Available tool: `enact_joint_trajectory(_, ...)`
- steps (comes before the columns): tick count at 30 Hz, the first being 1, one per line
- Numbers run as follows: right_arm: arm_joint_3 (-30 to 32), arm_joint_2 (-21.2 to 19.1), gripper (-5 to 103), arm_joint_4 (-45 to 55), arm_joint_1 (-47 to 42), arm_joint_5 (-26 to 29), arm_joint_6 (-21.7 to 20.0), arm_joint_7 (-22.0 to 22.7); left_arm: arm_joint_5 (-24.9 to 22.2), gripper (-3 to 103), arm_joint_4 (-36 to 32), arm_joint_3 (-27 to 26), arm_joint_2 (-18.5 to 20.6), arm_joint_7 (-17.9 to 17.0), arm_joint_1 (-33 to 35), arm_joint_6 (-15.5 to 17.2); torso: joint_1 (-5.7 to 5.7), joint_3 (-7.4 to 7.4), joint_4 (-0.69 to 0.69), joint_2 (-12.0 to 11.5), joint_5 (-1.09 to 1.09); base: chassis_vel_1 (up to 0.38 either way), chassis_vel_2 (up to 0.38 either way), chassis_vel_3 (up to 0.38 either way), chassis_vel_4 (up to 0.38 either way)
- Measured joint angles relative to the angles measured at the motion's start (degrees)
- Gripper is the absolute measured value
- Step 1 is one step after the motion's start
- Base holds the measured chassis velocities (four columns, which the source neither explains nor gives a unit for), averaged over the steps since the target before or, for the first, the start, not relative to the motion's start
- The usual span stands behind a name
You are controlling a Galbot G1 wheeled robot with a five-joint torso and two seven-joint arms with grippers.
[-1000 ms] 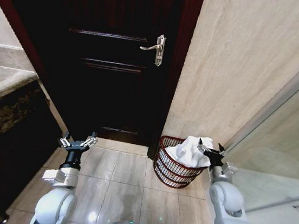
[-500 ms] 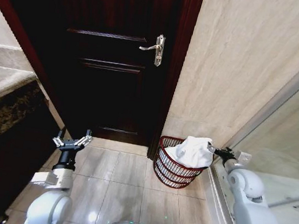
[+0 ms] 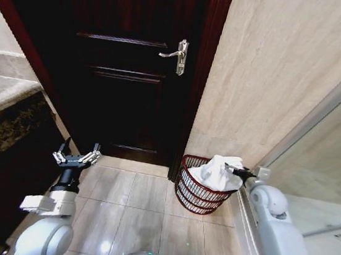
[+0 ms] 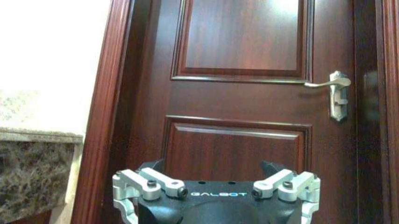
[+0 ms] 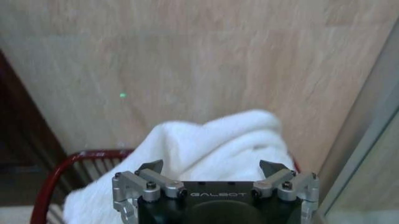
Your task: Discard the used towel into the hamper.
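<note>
The hamper (image 3: 198,193), a small dark red ribbed basket, stands on the floor in the corner between door and wall. The white towel (image 3: 217,170) lies heaped in it, rising above the rim. My right gripper (image 3: 238,171) hovers at the hamper's right edge, open, with nothing between its fingers. From the right wrist, the towel (image 5: 212,140) bulges just beyond the open gripper (image 5: 212,169), and the hamper rim (image 5: 53,177) curves below. My left gripper (image 3: 75,157) is open, held low at the left facing the door; the left wrist view shows this gripper (image 4: 212,169) empty.
A dark wooden door (image 3: 126,85) with a metal lever handle (image 3: 177,55) is shut ahead. A stone counter (image 3: 3,97) runs along the left, a tiled wall (image 3: 271,71) and glass panel (image 3: 323,177) along the right. Tiled floor (image 3: 142,205) lies between my arms.
The left arm has drifted to the left. The right arm has come down and its gripper has turned side-on beside the towel, which stays in the hamper.
</note>
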Motion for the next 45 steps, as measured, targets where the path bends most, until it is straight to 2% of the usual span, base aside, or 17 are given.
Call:
enact_joint_trajectory(13, -1.83, 1.34, 100, -5.96, 0.03, 0.85, 0.21, 0.04, 0.07, 100, -1.39, -1.32, -0.26, 0.10, 2.01, -1.22, 0.00, 0.00, -0.01, 0.00, 0.00, 0.000, 0.000, 0.000, 0.000)
enact_joint_trajectory(25, -7.63, -0.74, 100, -14.14, 6.79, 4.73, 0.20, 0.86, 0.08, 100, -1.43, -1.55, -0.16, 0.09, 1.87, -1.44, 0.00, 0.00, 0.00, 0.00, 0.00, 0.000, 0.000, 0.000, 0.000)
enact_joint_trajectory(29, -8.77, -1.31, 100, -17.04, 7.79, 6.00, 0.20, -0.28, -0.04, 100, -1.42, -1.99, -0.29, 0.08, 2.05, -1.56, 0.00, 0.00, 0.00, 0.00, 0.00, 0.000, 0.000, 0.000, 0.000)
enact_joint_trajectory(33, -9.78, -1.65, 100, -20.36, 8.43, 4.65, 0.20, -5.28, 0.05, 100, -1.10, -1.95, -0.43, 0.10, 2.06, -1.69, 0.00, 0.00, -0.01, 0.00, 0.00, 0.000, 0.000, 0.000, 0.000)
enact_joint_trajectory(45, -12.73, 0.16, 100, -26.51, 11.81, 2.03, 0.18, -6.41, 0.62, 100, -1.29, -1.55, -0.82, 0.09, 1.97, -1.45, 0.00, 0.00, -0.01, 0.00, -0.01, 0.000, 0.000, 0.000, 0.000)
